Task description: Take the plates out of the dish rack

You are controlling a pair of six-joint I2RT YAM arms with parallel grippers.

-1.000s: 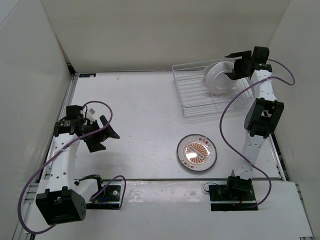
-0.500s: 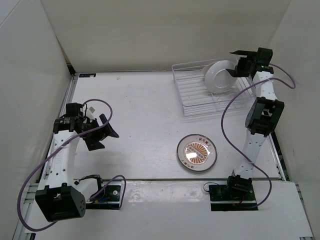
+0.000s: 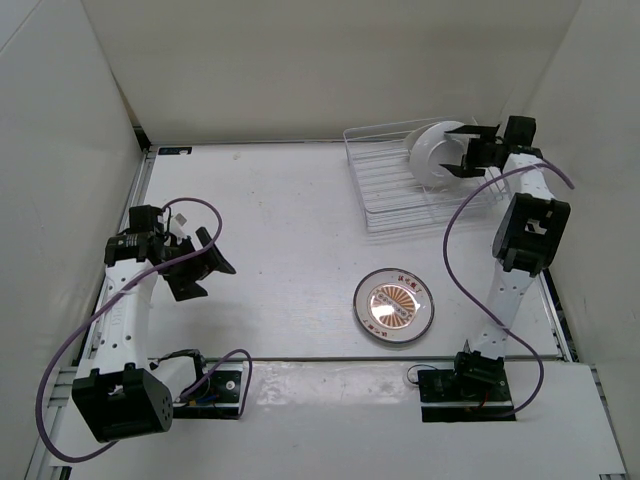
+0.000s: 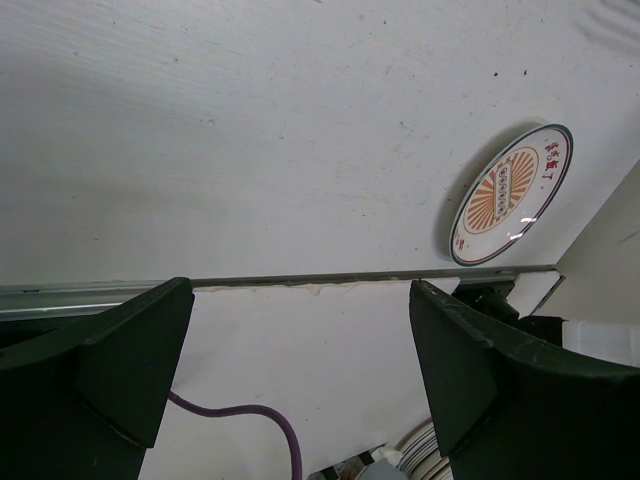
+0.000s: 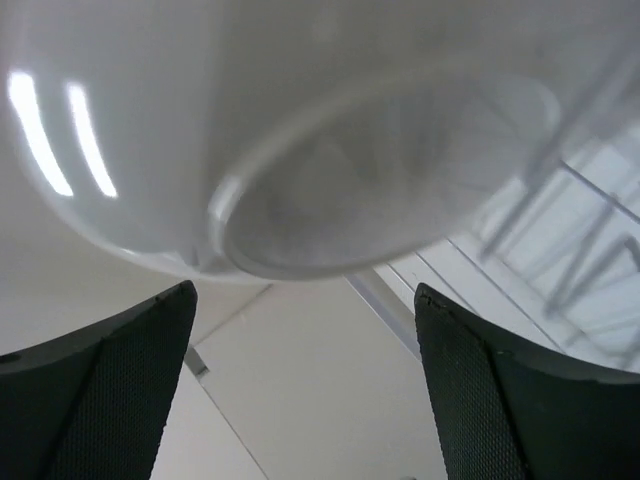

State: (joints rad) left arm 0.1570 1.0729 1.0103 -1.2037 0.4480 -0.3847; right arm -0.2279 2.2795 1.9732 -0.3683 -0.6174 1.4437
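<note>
A white plate stands on edge at the back right of the wire dish rack. My right gripper is open at the plate's right side, both fingers in front of its face. In the right wrist view the plate's pale underside fills the top, just beyond the open right gripper, apart from both fingers. The orange sunburst plate lies flat on the table, also in the left wrist view as the sunburst plate. My left gripper hangs open and empty at the left.
White walls close in on the left, back and right of the table. A raised white ledge runs along the near edge with both arm bases. Purple cables loop beside each arm. Rack wires show to the right of the right fingers.
My right gripper has swung left and down from above the rack's back right corner to the white plate's edge. The left arm has drifted slightly left. Both plates have stayed put.
</note>
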